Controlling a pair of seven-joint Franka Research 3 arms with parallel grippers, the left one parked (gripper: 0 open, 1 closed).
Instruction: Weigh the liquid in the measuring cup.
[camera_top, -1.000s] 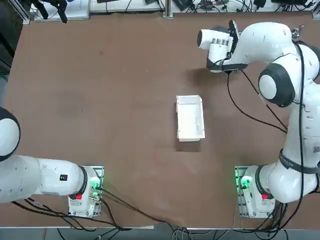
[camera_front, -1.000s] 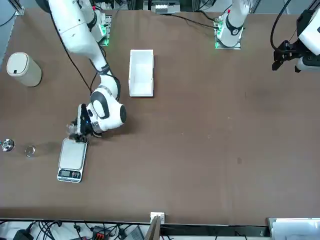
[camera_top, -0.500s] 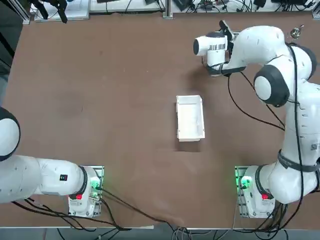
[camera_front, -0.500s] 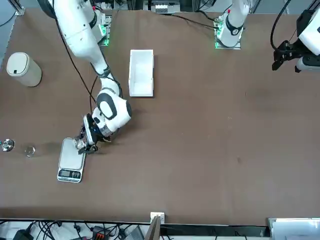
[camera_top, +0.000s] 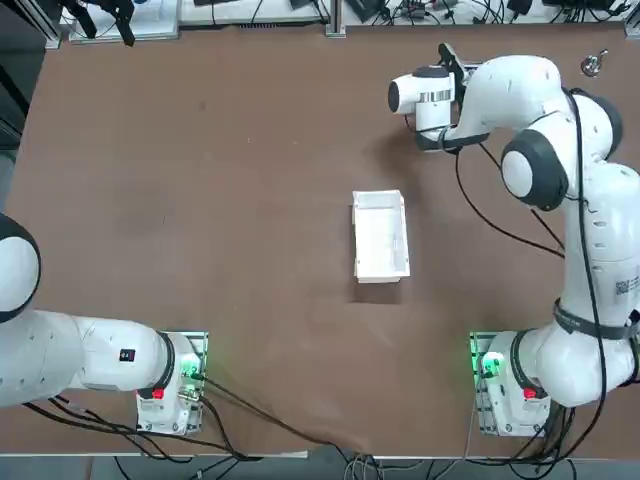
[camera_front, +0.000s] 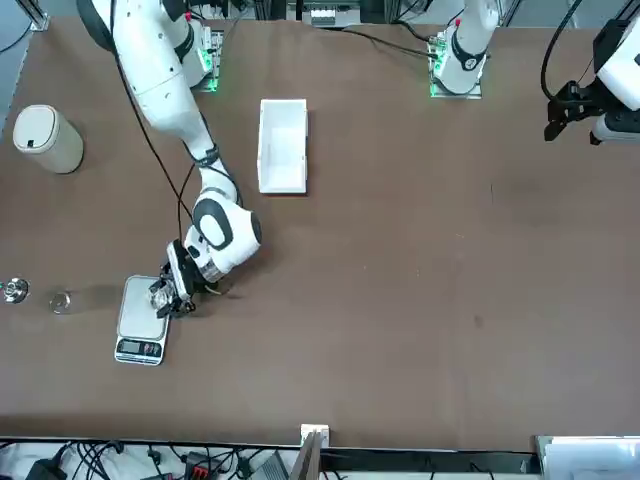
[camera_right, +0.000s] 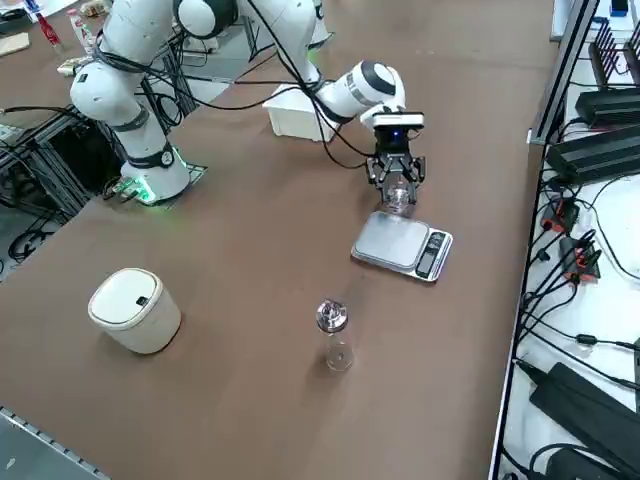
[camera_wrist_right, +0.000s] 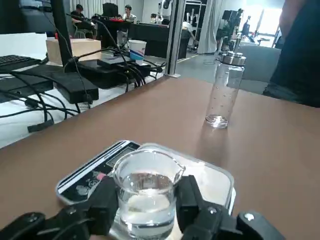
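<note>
A brown bench (camera_front: 400, 250) fills the scene, with cables and equipment along its edges. The right gripper (camera_right: 397, 186) hangs just above the near edge of the digital scale (camera_right: 402, 246), its jaws held fairly wide by the measuring cup (camera_wrist_right: 146, 192), one finger (camera_wrist_right: 105, 205) pressed to each side of the glass. The cup is clear, holds liquid to about half its height, and has a small pouring lip. In the wrist view its base sits over the scale's pale platform; whether it touches cannot be told. In the front view the gripper (camera_front: 170, 293) is at the scale's (camera_front: 140, 320) 1 o'clock corner. A clear bottle (camera_right: 334, 340) with a metal cap stands at the scale's 7 o'clock in the side view, apart from it. A white lidded bin (camera_right: 133, 308) stands farther off, and the white tray (camera_top: 381, 237) lies mid-bench.
</note>
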